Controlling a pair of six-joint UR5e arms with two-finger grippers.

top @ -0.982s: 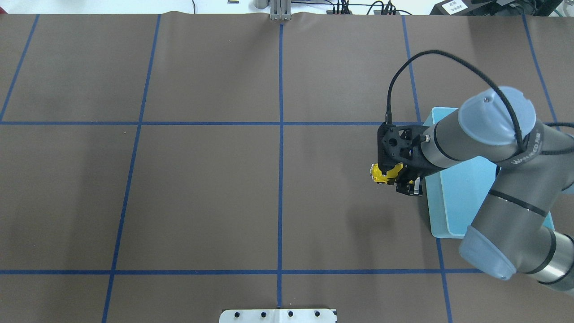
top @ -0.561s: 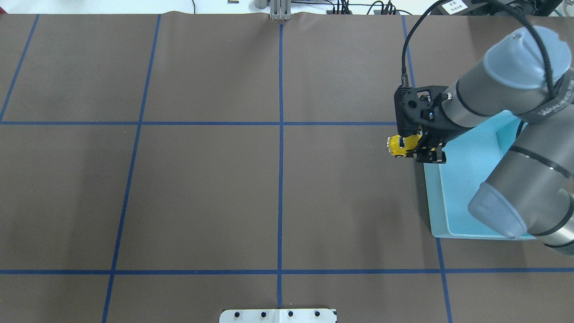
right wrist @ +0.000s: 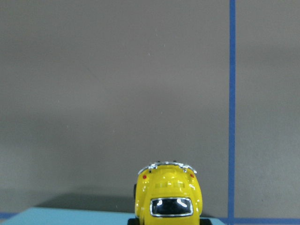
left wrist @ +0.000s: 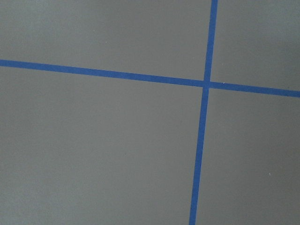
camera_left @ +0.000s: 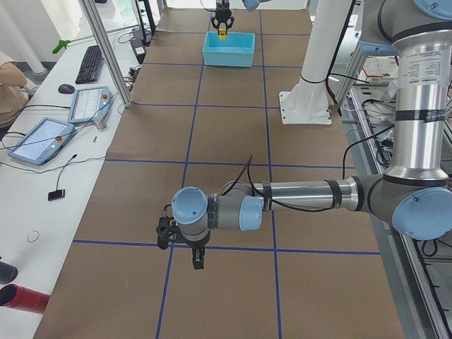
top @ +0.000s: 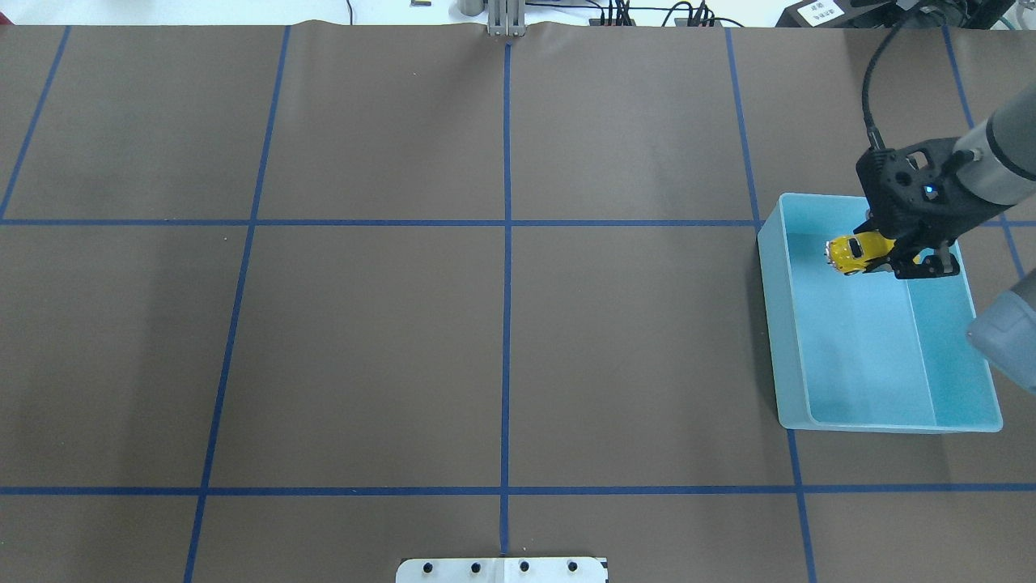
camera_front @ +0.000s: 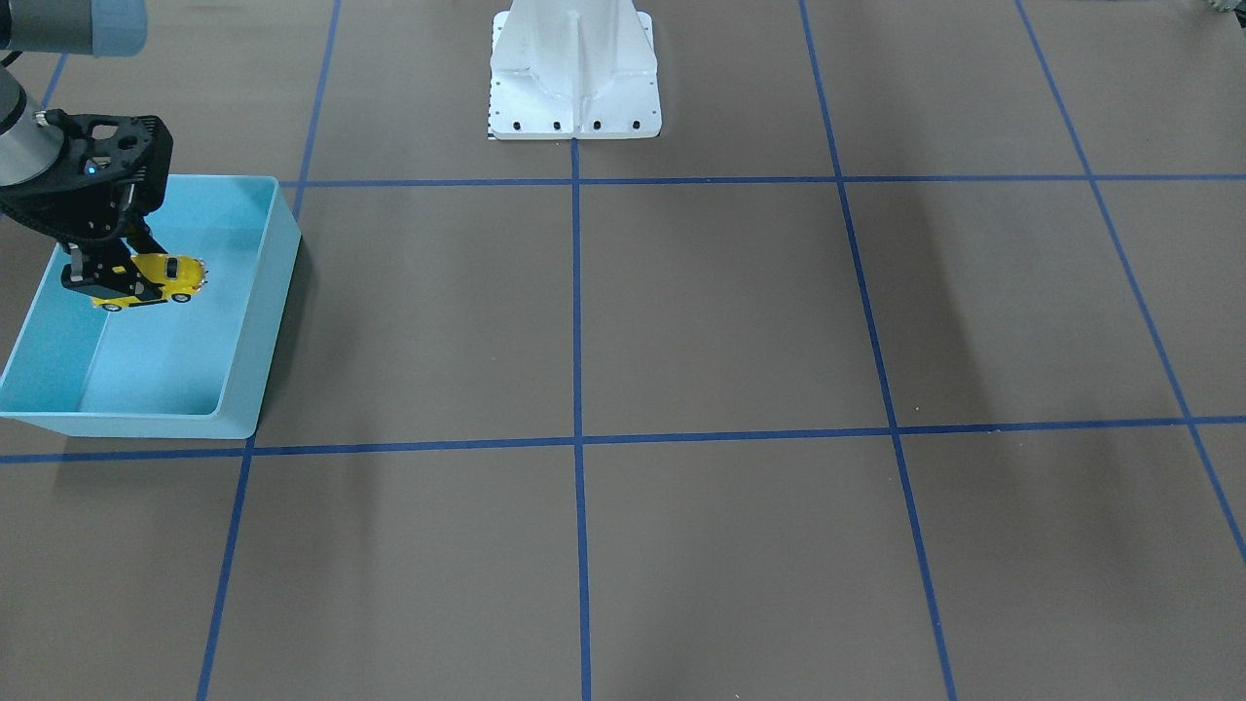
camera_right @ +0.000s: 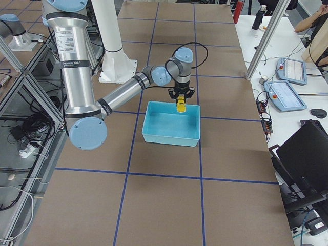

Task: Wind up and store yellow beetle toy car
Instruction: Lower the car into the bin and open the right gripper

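Observation:
The yellow beetle toy car (top: 846,253) hangs in my right gripper (top: 890,257), which is shut on the middle of its body. It is held above the far end of the light blue bin (top: 777,324), inside the rim's outline and clear of the floor. The front view shows the car (camera_front: 175,277), the gripper (camera_front: 117,277) and the bin (camera_front: 282,243) the same way. The right wrist view shows the car (right wrist: 168,197) with the bin edge below it. My left gripper (camera_left: 196,261) shows only in the left side view, well above the table; I cannot tell if it is open.
The white robot base (camera_front: 574,88) stands at the table's near middle edge. Blue tape lines (top: 507,243) divide the brown table. The left arm (camera_left: 296,198) is stretched out well above the table's left end. The bin holds nothing else.
My right gripper has carried the car from beside the bin's left wall, up and to the right, to above the bin's far end.

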